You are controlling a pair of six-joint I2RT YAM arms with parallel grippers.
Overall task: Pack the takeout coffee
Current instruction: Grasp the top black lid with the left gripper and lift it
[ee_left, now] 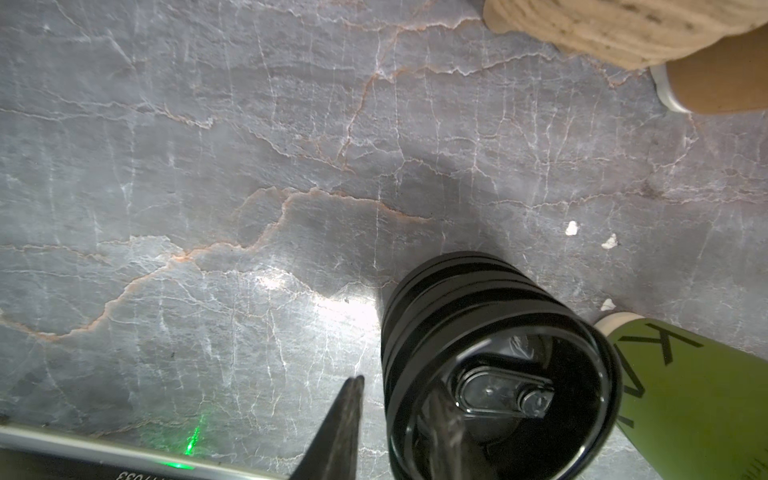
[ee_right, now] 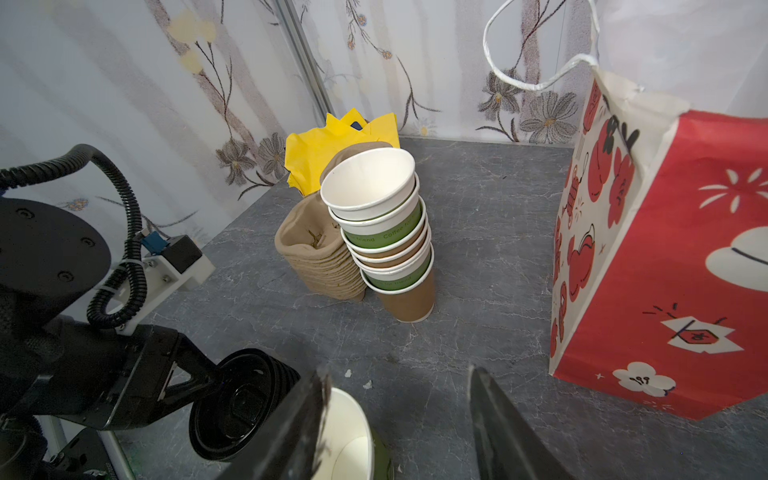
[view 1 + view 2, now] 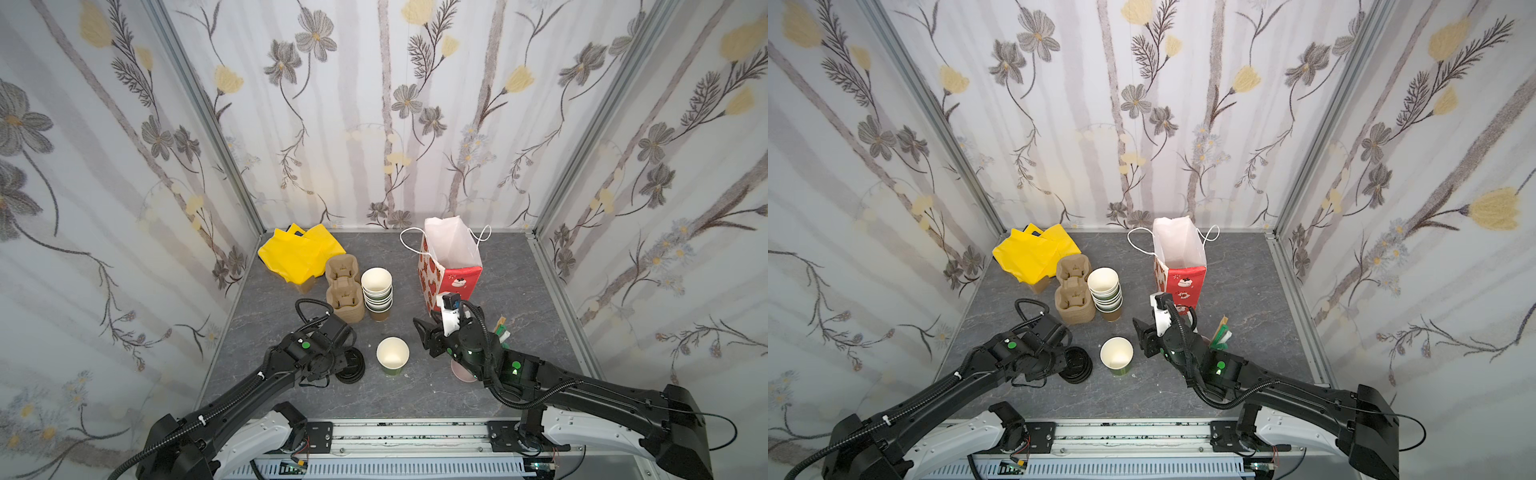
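at lower centre: cup bare, left jaws at the lids

in the lower middle of both top views the green cup (image 3: 392,358) stands upright on the grey marbled table (image 3: 519,291). its mouth is open, white inside, with no lid on it. just left of it sits a stack of black lids (image 3: 353,368), partly under the left arm's wrist.

left gripper (image 1: 399,399): the wrist view shows one finger (image 1: 343,428) outside the stack's wall, the other blurred inside the top lid's bowl. the rim sits between them and the gap is narrow. a sliver of table shows between the outer finger and the lids. whether it pinches the lid, cannot tell.

right gripper (image 3: 426,324): just right of the cup, not touching it, jaws moderately wide, nothing between them. in its wrist view the cup's rim sits low in frame, behind one finger.

upper left of the table: yellow bag (image 3: 299,253), crumpled. in front of it stands a stack of brown pulp cup carriers (image 3: 343,293). touching its right side is a leaning nest of lidless cups (image 3: 377,291), green and brown bands.

upper right of centre: red-and-white paper bag (image 3: 451,268), upright, mouth open, white cord handles. the right arm's wrist crosses in front of its base.

white crumbs (image 1: 572,227) lie on the table near the cup.
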